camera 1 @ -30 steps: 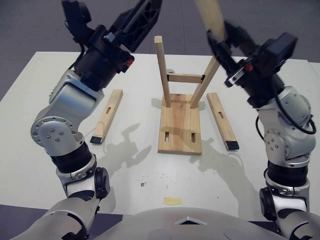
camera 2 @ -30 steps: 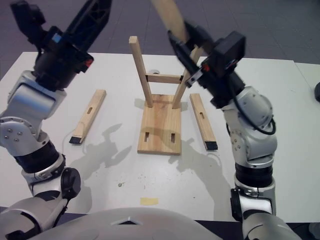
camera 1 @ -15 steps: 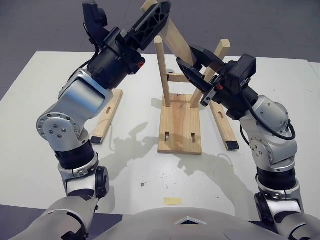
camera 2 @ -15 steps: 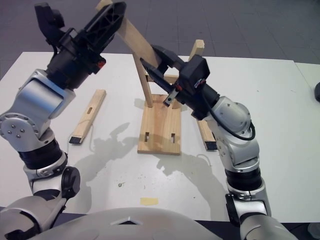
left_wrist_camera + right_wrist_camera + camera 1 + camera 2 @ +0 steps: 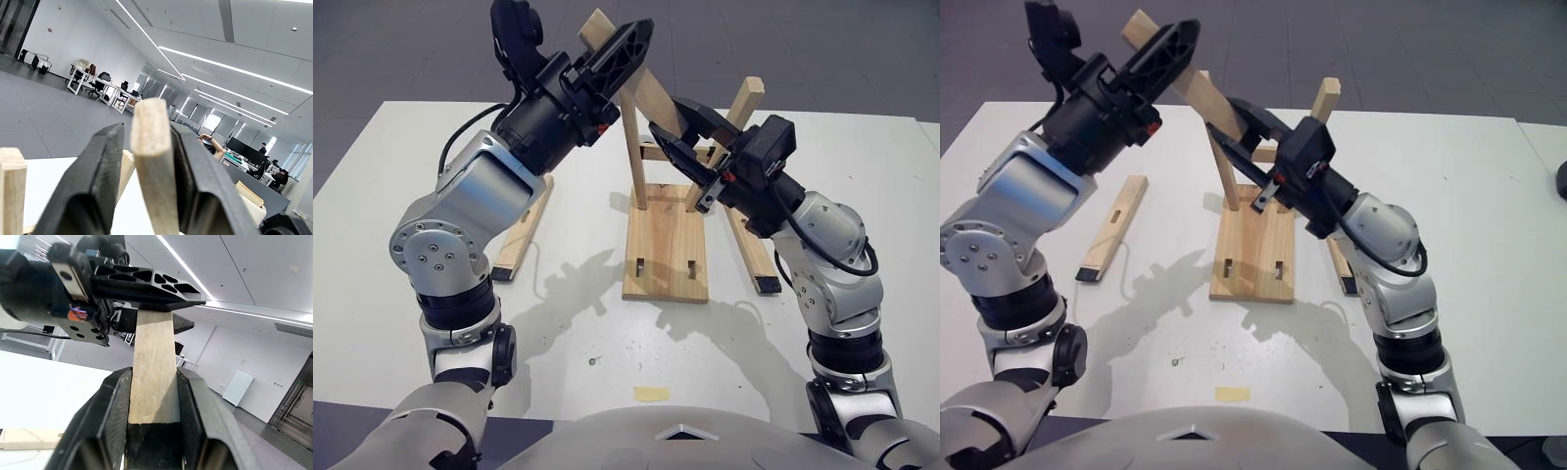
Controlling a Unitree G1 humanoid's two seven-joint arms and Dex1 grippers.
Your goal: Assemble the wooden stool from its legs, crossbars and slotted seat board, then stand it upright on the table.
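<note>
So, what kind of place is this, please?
Probably a large open-plan office or lab: rows of desks across an open floor, long ceiling light strips, and a white work table.

smooth, pale, unpainted wooden crossbar (image 5: 151,362)

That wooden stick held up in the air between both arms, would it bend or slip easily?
Probably stiff: the wooden crossbar looks straight though gripped at two places. Likely light, being slim plain wood. Slipping seems unlikely, since the left end effector and right end effector each close on its flat faces.
</note>
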